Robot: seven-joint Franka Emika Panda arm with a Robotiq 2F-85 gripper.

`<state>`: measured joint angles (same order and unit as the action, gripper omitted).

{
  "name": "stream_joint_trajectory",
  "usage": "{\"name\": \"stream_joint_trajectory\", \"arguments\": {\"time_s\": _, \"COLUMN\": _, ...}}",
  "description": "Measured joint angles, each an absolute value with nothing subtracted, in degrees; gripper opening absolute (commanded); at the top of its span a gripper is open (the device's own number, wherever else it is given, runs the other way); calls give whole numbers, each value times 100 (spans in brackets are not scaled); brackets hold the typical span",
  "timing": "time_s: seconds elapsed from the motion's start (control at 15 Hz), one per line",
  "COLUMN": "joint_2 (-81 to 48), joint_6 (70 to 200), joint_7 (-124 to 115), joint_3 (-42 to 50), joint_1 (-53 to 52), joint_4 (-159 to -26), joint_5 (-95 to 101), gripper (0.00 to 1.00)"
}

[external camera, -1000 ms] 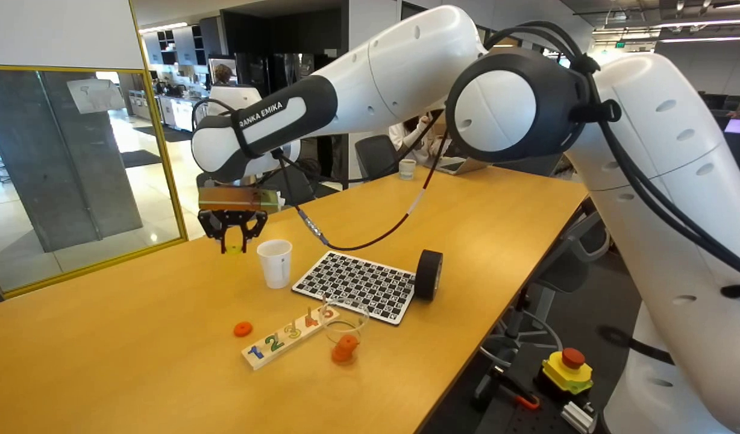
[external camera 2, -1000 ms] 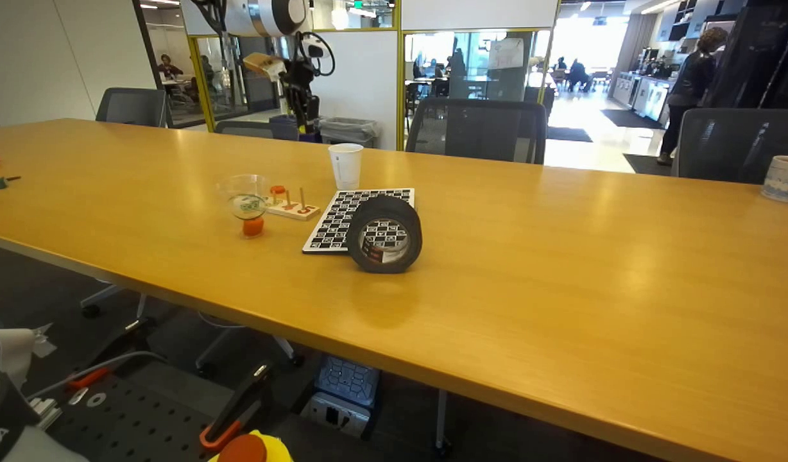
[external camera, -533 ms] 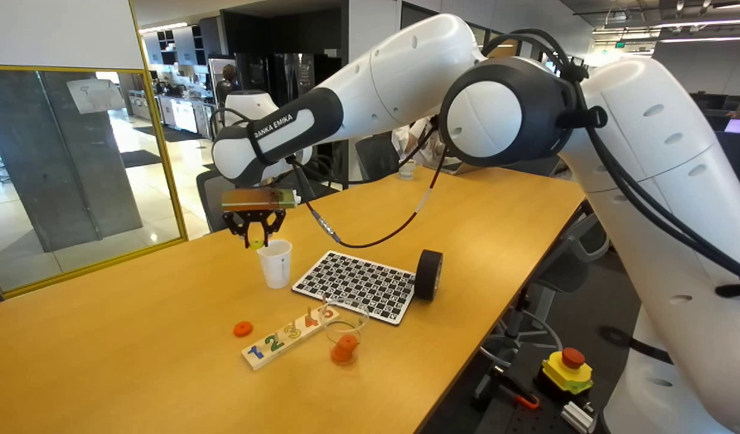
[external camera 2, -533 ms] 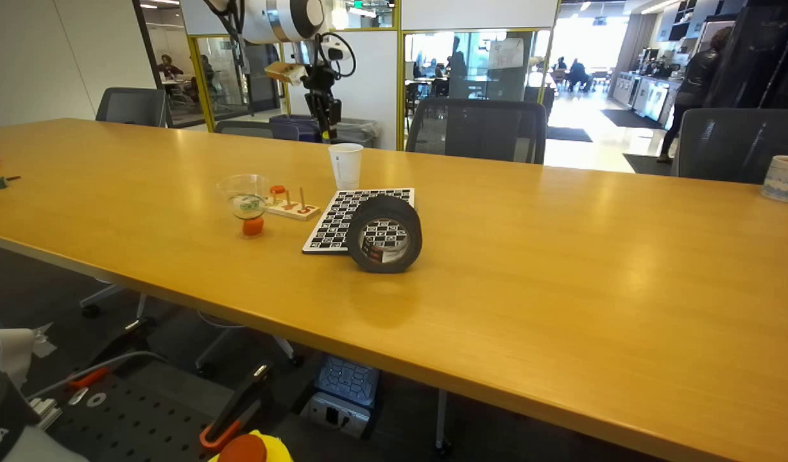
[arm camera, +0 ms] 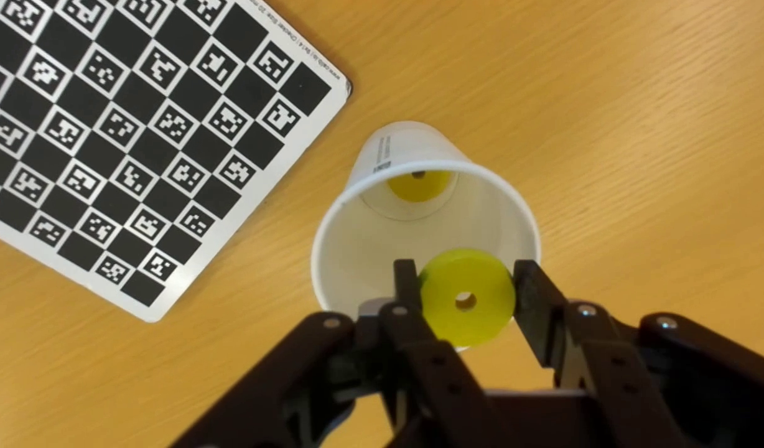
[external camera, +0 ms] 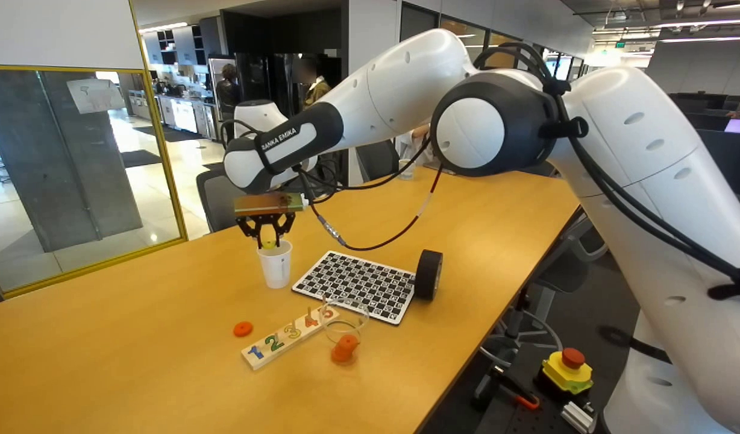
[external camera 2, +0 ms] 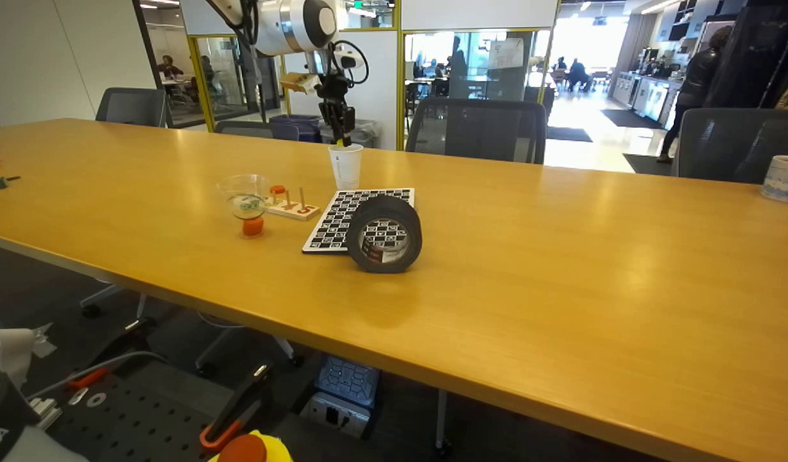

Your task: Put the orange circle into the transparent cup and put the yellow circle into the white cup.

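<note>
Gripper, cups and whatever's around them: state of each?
gripper: shut on held yellow circle
held yellow circle: gripped at the mouth of the white cup
white cup: upright, second yellow circle at its bottom
transparent cup: upright, orange pieces inside
loose orange circle: flat on the table
numbered peg board: flat, visible pegs bare
checkerboard: flat on the table
tape roll: standing on edge
mug: upright
red stop button: cannot tell if pressed
</note>
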<state>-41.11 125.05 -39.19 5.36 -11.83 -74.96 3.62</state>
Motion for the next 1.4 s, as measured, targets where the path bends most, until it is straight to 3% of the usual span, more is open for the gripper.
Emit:
{"name": "stream_joint_trajectory", "arguments": {"time_s": 0.07, "joint_2": -4111, "joint_6": 12505, "joint_7": -3919, "joint_3": 546, "joint_1": -1183, "joint_4": -7489, "joint_5": 377, "gripper": 69}}
{"name": "stream_joint_trajectory", "arguments": {"time_s": 0.33, "joint_2": -4110, "joint_6": 12505, "joint_7": -3923, "joint_3": 548, "joint_1": -1184, "joint_4": -7483, "joint_5": 379, "gripper": 99}}
{"name": "stream_joint_trajectory", "arguments": {"time_s": 0.87, "joint_2": -3678, "joint_6": 12215, "joint_7": -4081, "joint_3": 528, "joint_1": -1637, "joint_4": -7499, "joint_5": 934, "gripper": 100}}
{"name": "stream_joint_trajectory", "arguments": {"time_s": 1.4, "joint_2": -3516, "joint_6": 12032, "joint_7": -3421, "joint_3": -293, "joint_1": -2031, "joint_4": -8045, "joint_5": 948, "gripper": 100}}
